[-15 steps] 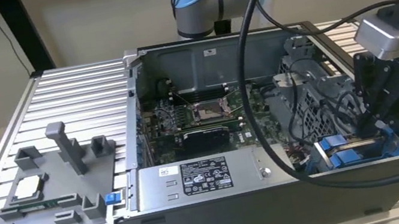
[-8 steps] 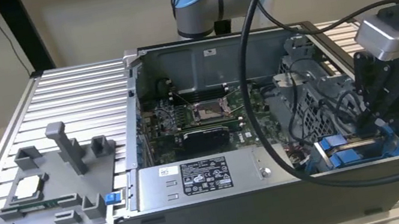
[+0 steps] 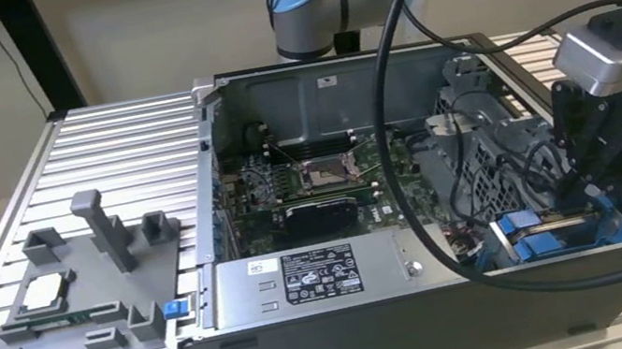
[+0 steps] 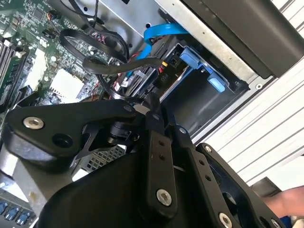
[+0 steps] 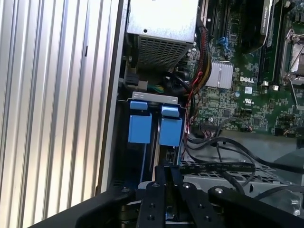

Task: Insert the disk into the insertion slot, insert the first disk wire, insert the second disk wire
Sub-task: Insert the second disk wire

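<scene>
Black cables (image 5: 223, 166) crowd insertion slot (image 5: 154, 142) beside claw (image 5: 166, 173); motherboard side cluttered.

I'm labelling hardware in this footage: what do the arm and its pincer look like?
The arm has silver-grey tube sections with a light blue joint cap. Thick black cables hang from it. The pincer is matte black, built of bolted linkage bars, below a grey wrist block.

Ribbed silver metal worktop (image 3: 92, 154), a bit shiny. Matt black metal pincer (image 5: 166, 173). Smooth bright blue plastic tabs (image 5: 140, 123). Dull grey plastic fixture tray (image 3: 68, 310).
</scene>
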### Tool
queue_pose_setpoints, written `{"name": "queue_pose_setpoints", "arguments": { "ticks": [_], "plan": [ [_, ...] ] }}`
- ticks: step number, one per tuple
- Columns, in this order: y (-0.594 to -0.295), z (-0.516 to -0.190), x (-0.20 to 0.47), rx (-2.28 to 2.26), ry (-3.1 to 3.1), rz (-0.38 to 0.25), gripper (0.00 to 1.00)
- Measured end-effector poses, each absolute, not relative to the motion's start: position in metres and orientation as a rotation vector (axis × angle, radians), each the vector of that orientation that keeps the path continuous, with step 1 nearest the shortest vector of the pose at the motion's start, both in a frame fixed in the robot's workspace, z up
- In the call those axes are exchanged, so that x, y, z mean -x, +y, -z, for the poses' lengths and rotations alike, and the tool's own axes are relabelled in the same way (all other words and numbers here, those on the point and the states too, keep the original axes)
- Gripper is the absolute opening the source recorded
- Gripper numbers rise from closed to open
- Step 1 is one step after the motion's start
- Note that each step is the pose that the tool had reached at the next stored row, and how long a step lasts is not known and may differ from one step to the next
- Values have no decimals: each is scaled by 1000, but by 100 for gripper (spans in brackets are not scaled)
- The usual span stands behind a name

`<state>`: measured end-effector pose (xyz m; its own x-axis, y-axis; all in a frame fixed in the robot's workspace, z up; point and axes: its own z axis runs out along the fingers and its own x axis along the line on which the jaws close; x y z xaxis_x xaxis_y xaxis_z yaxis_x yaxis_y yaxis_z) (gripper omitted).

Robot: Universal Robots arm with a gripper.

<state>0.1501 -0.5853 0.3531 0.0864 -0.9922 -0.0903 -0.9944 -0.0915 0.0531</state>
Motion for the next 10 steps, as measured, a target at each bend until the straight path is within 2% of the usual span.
{"name": "queue_pose_setpoints", "arguments": {
  "ticks": [10],
  "plan": [
    [-585,-351,-150,2295,2098,-154,0]
  ]
}}
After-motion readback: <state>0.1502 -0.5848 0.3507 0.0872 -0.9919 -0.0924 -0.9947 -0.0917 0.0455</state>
